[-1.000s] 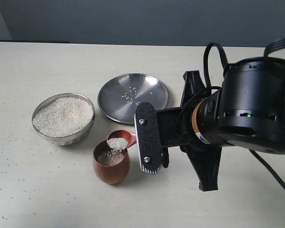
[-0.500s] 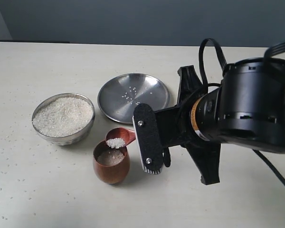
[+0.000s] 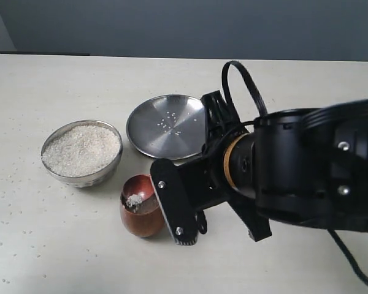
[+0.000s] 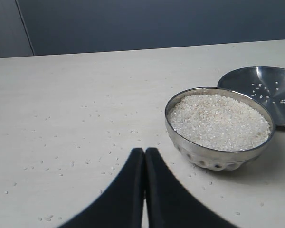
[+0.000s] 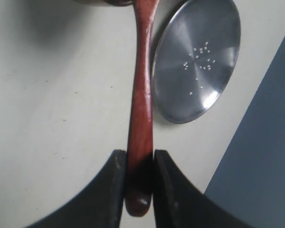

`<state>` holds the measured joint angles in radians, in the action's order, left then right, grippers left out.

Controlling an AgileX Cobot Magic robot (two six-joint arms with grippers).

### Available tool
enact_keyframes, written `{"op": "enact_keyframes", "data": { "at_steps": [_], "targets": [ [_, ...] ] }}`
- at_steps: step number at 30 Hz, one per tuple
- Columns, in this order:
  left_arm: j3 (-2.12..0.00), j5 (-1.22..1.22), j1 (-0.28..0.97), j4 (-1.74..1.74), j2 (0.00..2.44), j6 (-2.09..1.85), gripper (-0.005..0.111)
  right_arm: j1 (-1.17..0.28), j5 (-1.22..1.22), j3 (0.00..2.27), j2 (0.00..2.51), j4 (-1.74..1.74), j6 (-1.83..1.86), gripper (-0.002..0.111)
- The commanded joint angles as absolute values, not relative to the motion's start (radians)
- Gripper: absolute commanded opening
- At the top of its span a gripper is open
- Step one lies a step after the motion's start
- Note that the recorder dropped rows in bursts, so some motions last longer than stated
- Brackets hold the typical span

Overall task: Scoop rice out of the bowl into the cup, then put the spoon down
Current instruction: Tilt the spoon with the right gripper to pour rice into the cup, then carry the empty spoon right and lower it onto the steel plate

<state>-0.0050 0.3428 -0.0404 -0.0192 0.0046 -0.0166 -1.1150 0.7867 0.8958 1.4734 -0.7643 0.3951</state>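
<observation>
Lower centre: right gripper (image 5: 140,154), jaws clamped on the spoon (image 5: 141,95) handle, tips the scoop over the cup (image 3: 141,223). Rotate slowly, tip inside the rim, so the rice (image 3: 135,199) lands inside. Mid-left: bowl (image 3: 80,179), full. Upper centre: plate (image 3: 147,131), stray grains. Left gripper (image 4: 144,190): jaws closed, empty.

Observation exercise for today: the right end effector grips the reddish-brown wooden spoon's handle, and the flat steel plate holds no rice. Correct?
No: the flat round steel plate holds a few white rice grains, shown in the right wrist view. The rest stands.
</observation>
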Motion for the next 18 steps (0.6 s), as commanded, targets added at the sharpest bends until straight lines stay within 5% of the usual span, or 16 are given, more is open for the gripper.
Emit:
{"op": "enact_keyframes", "data": {
  "at_steps": [1, 18],
  "targets": [
    [0.0, 0.334, -0.043, -0.017, 0.0, -0.012, 0.0, -1.117, 0.793, 0.892, 1.512, -0.834, 0.274, -0.001],
    [0.0, 0.334, -0.043, -0.017, 0.0, -0.012, 0.0, -1.118, 0.942, 0.892, 1.506, -0.993, 0.27, -0.001]
  ]
}}
